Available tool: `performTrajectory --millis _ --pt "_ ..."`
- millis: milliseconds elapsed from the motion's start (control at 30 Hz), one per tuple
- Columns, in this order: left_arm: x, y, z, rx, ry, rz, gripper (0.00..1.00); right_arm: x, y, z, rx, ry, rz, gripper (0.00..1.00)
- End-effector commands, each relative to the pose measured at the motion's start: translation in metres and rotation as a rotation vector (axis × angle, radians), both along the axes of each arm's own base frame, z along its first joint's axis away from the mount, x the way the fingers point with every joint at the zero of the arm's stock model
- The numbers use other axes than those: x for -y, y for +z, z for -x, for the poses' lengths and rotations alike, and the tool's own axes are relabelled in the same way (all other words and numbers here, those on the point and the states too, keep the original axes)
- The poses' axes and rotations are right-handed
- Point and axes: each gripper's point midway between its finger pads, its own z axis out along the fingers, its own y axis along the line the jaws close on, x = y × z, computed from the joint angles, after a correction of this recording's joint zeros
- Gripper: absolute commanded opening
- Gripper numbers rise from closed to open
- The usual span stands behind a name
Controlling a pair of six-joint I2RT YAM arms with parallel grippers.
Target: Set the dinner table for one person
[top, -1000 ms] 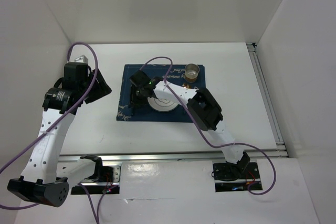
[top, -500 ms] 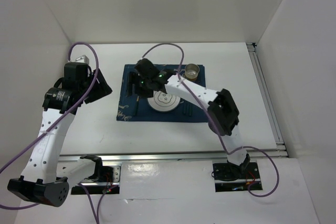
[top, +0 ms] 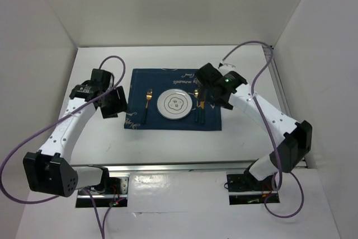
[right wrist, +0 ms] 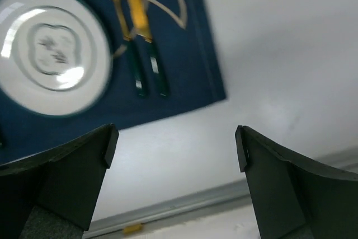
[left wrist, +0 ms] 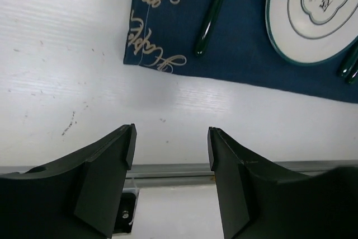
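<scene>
My left pincer [left wrist: 170, 138] and right pincer [right wrist: 176, 138] hang spread and empty over the table [top: 168, 144], whose central mat [top: 137, 79] holds a plate [top: 174, 105], fork [top: 147, 102] left, two utensils [right wrist: 137, 74] right, so I should withdraw high, brushing nothing.

The white dinner table [top: 251, 132] is shown bordered by aluminium rails [top: 184, 165] along its near and right edges. A navy-blue placemat [top: 162, 79] with pale lettering is laid flat directly on it, near the centre.
</scene>
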Motion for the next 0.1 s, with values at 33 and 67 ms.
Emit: performTrajectory --millis 33,67 --pt "0.013 0.003 -0.002 0.031 -0.047 0.072 0.71 0.052 0.004 0.049 -0.025 -0.133 0.078 0.99" --pt "0.015 0.007 -0.003 0.049 -0.053 0.085 0.71 0.058 -0.004 0.056 -0.038 -0.141 0.085 0.99"
